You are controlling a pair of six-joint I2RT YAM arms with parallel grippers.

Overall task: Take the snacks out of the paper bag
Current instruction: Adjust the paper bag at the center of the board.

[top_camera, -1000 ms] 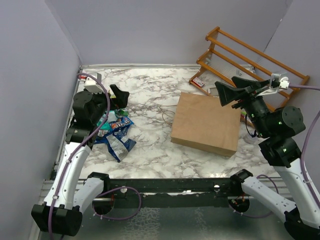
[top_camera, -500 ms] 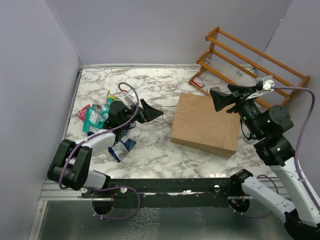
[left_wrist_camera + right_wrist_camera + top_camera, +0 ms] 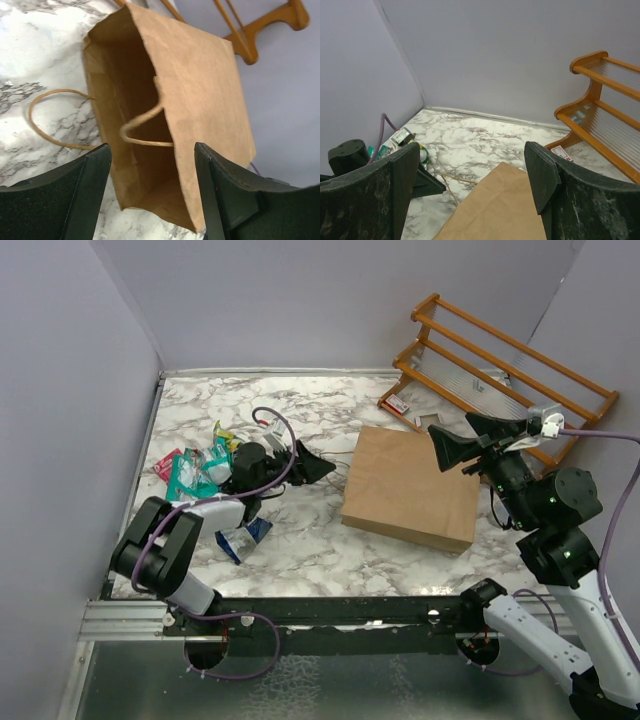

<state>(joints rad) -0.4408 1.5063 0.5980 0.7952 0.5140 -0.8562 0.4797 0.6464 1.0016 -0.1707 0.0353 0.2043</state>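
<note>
From above, the flat brown kraft bag (image 3: pixel 410 485) lies right of centre on the marbled table (image 3: pixel 300 410), with crinkly foil snacks (image 3: pixel 198 476) heaped at left. Left wrist view: the left gripper (image 3: pixel 151 148) has its jaws parted and empty, facing the bag's gaping mouth and its twisted-paper loops (image 3: pixel 137 131). Right wrist view: the right gripper (image 3: pixel 471 146) is spread wide, holding nothing, over the bag's smooth panel.

A robot lab test cell: plain grey panels (image 3: pixel 300 300) enclose a marble-print table (image 3: pixel 310 535), two robot arms (image 3: pixel 565 550) bolted at its near edge.
</note>
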